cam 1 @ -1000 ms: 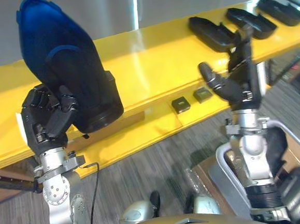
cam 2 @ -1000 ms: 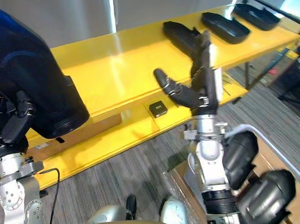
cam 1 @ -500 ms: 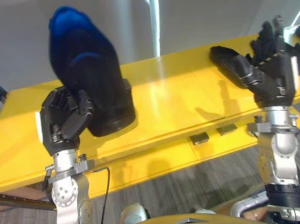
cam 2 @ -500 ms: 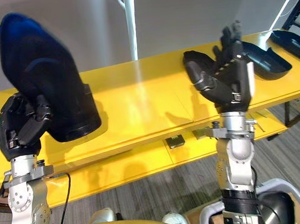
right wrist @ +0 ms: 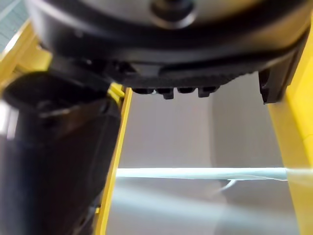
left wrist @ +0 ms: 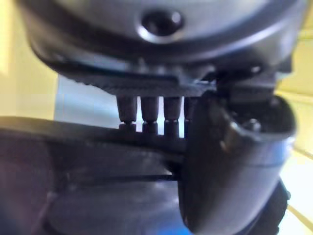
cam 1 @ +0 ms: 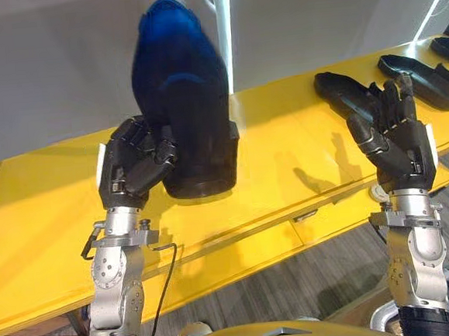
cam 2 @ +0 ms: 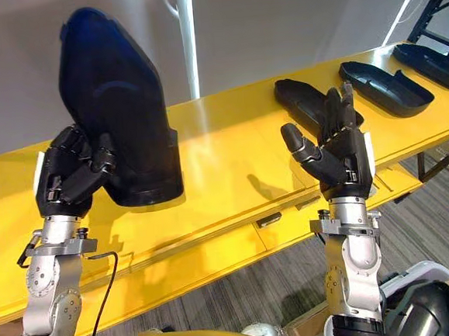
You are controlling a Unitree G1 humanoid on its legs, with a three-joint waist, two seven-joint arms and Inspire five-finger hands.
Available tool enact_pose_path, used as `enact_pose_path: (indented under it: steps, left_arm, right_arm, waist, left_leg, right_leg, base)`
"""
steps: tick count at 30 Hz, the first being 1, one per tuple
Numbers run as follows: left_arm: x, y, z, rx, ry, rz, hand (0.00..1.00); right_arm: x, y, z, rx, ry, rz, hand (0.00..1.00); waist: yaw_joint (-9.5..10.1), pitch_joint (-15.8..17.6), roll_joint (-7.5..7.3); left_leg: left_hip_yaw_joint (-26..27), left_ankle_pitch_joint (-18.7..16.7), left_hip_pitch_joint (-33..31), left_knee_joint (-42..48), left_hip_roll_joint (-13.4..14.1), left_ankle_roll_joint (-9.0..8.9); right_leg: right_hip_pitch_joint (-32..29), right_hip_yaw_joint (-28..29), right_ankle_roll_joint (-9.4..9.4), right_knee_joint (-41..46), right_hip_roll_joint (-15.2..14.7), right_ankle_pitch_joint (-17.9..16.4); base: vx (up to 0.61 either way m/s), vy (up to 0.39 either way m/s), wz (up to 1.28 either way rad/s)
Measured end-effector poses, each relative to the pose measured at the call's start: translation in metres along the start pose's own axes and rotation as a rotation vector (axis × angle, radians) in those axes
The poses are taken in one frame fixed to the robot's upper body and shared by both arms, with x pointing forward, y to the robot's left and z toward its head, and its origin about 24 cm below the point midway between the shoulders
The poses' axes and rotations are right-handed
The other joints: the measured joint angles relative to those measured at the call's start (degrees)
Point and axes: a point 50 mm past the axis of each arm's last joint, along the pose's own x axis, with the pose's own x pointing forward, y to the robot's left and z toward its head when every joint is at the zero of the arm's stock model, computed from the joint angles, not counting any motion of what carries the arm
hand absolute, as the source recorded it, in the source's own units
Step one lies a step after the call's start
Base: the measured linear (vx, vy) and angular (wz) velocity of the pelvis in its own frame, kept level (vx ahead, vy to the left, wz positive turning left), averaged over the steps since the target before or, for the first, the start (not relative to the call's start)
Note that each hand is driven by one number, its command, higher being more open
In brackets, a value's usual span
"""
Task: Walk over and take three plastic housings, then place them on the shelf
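Left hand (cam 1: 135, 163): fingers and thumb curled round lower side of large dark housing (cam 1: 184, 93), gripping it upright. Housing has blue sheen at top, and its base is over yellow shelf (cam 1: 50, 228); cannot tell whether they touch.

Right hand (cam 1: 397, 143): raised before shelf's right part, fingers straight, slightly spread, holding nothing.

3 more lie in row on shelf at right: nearest housing (cam 2: 301, 100), middle housing (cam 2: 381, 85), far housing (cam 2: 434, 62).

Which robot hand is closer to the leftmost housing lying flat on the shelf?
Right. The right robot hand, open, is just before that flat housing; left robot hand farther left, gripping an upright housing.
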Motion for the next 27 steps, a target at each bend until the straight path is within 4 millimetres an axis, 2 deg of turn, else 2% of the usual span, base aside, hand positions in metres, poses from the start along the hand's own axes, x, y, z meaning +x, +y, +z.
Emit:
enact_pose_path:
  steps: [3,4,6,9,13,17,21,27]
  left_arm:
    - [0.01,-0.02,-0.005,-0.072,0.052,-0.078,0.0]
    - [0.016,-0.028,-0.008,-0.099,0.071,-0.097,0.0]
    - [0.023,-0.038,-0.01,-0.112,0.091,-0.104,0.0]
    - [0.045,-0.05,-0.024,-0.113,0.149,-0.081,0.0]
    - [0.065,-0.043,-0.047,-0.064,0.254,0.066,0.0]
    - [0.078,-0.032,-0.062,-0.018,0.32,0.199,0.0]
    - [0.093,-0.015,-0.065,0.019,0.337,0.339,0.0]
    - [0.114,0.0,-0.066,0.067,0.367,0.47,0.0]
  right_arm:
    - [-0.011,-0.001,-0.005,0.0,0.068,0.01,1.0]
    - [-0.015,0.0,-0.008,0.01,0.089,0.006,1.0]
    - [-0.018,0.003,-0.011,0.023,0.101,-0.006,1.0]
    - [-0.021,0.006,-0.012,0.041,0.103,-0.008,1.0]
    - [-0.02,0.018,-0.011,0.093,0.076,0.039,1.0]
    - [-0.021,0.033,-0.016,0.126,0.094,0.104,1.0]
    - [-0.023,0.045,-0.019,0.156,0.109,0.182,1.0]
    - [-0.025,0.052,-0.02,0.174,0.116,0.237,1.0]
  waist:
    - [-0.44,0.0,0.01]
    - [-1.44,0.0,-0.09]
    - [-2.19,0.0,-0.09]
    - [-4.29,-0.1,0.03]
    - [-6.37,-0.1,0.13]
    - [-6.74,-0.2,0.32]
    - [-7.11,-0.2,0.44]
    - [-8.21,-0.2,0.51]
  left_leg:
    - [2.2,0.5,0.7,-1.9,0.1,-0.41]
    - [2.7,0.8,0.9,-2.7,0.1,-0.66]
    - [4.0,1.2,1.6,-3.6,0.0,-0.69]
    - [6.1,2.1,2.8,-5.4,0.0,-1.04]
    - [8.4,3.6,4.0,-7.6,0.8,-1.38]
    - [9.4,6.1,5.5,-11.0,1.2,-1.94]
    - [10.5,6.9,6.8,-12.7,1.0,-1.94]
    - [10.8,7.5,6.9,-13.3,1.0,-1.83]
  right_leg:
    - [-1.2,1.8,-0.69,-0.8,0.4,0.7]
    - [-1.3,2.4,-0.62,-1.2,0.4,0.7]
    - [-1.9,3.5,-0.55,-1.5,0.5,0.8]
    - [-2.9,5.5,-0.44,-1.6,1.1,1.0]
    - [-4.2,7.6,-0.93,-1.6,2.6,1.4]
    - [-5.1,8.3,-1.32,-1.6,4.1,1.7]
    - [-5.1,9.4,-1.51,-1.6,4.4,1.9]
    - [-5.2,9.5,-1.47,-1.8,4.5,2.0]
  base:
    - [-0.04,0.01,-0.29]
    - [-0.05,0.006,-0.27]
    - [-0.04,-0.001,-0.32]
    - [-0.03,-0.007,-0.35]
    - [-0.03,-0.032,-0.35]
    - [-0.01,-0.042,-0.12]
    - [-0.02,-0.01,-0.12]
    - [-0.01,-0.002,-0.01]
